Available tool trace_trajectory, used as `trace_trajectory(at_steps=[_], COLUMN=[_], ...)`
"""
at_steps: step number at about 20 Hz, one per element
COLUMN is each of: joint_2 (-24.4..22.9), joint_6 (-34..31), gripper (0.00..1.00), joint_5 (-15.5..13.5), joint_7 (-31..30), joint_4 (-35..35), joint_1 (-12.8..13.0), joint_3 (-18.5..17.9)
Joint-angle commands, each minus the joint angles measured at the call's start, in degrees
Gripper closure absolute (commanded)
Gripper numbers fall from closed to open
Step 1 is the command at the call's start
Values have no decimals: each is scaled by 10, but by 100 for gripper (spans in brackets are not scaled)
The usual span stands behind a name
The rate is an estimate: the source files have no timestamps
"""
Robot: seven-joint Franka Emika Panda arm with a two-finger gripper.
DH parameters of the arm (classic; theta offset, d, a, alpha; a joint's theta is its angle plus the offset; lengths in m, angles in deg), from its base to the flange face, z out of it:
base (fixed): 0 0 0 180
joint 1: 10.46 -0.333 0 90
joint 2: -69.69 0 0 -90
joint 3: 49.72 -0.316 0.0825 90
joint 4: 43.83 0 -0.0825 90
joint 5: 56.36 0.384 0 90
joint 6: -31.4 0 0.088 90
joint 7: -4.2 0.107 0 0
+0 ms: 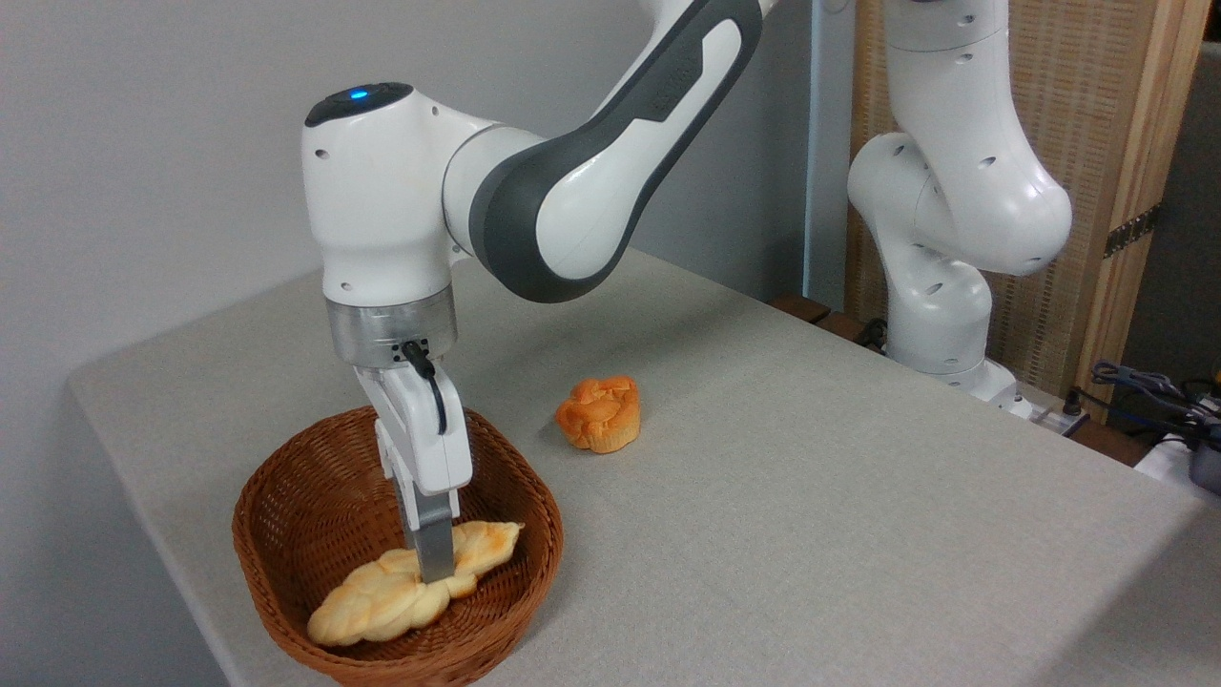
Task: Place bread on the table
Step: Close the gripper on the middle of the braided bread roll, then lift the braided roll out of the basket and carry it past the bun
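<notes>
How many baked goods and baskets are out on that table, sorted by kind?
Braided bread: 1, lying in the basket
Orange muffin-shaped bun: 1, on the table
Wicker basket: 1
Total: 3

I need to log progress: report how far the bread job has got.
Done: the gripper is down inside the wicker basket, at the middle of the braided loaf. In hand: the grasp; whether it has closed is unclear. Left: lift the loaf and set it on the table, where only the muffin-shaped bun sits.
</notes>
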Motion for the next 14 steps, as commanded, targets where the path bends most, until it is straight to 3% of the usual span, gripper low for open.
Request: trace_trajectory(at_steps=[1, 6, 7, 12, 14], joint_2=[-41, -123, -140, -230, -270], joint_6=[-28, -106, -127, -240, -247], gripper=[100, 100, 100, 99, 95], joint_5=[-73, -195, -204, -186, -125], joint_7=[2, 3, 4, 10, 11], joint_4=[1, 1, 3, 50, 92], joint_1=[0, -11, -11, -11, -10], joint_3=[-3, -39, -51, -78, -81])
